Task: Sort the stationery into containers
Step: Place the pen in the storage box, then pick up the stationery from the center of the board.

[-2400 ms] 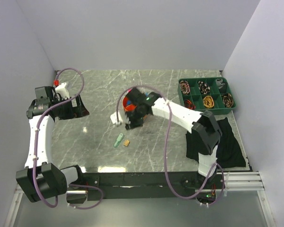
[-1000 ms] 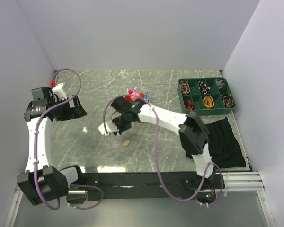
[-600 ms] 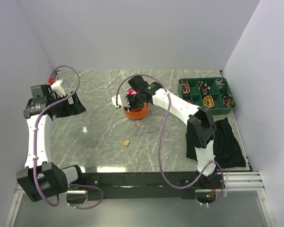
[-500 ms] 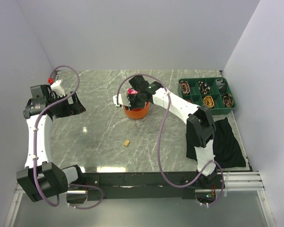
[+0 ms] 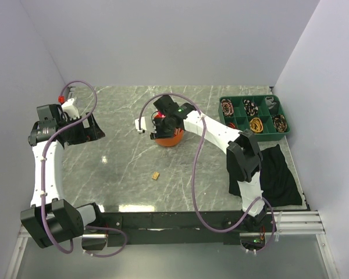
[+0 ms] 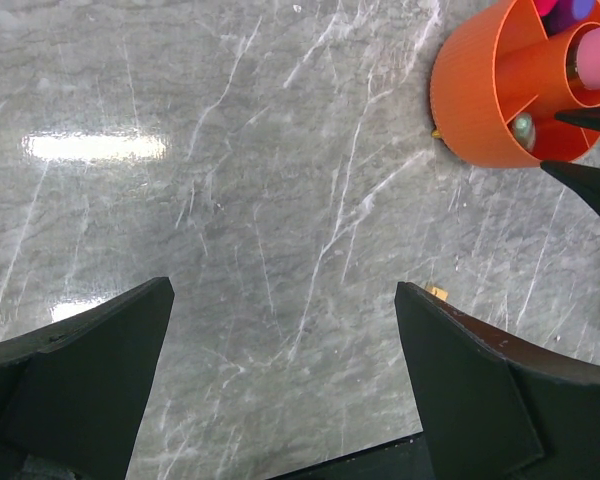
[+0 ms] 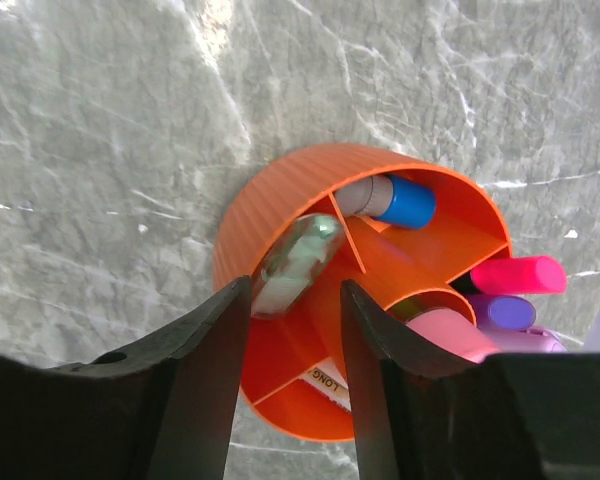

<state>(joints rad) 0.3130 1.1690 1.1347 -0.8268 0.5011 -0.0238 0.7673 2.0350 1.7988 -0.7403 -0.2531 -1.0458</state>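
The orange pot stands mid-table, also in the left wrist view. My right gripper hovers right over it, jaws open. The green clip is blurred just past the fingertips, brushing the left finger, above an outer section by the rim. In the pot are a blue cylinder, a pink-capped marker, a purple cap and a pink tube. A yellow eraser lies on the marble nearer the bases. My left gripper hangs wide open at the far left, holding nothing.
A green divided tray with coiled bands sits at the back right. A black cloth lies under the right arm near the right edge. White walls enclose the marble table on three sides.
The right arm took the green clip off the table near the eraser and carried it back over the pot. Its jaws have spread apart. The left arm stayed put.
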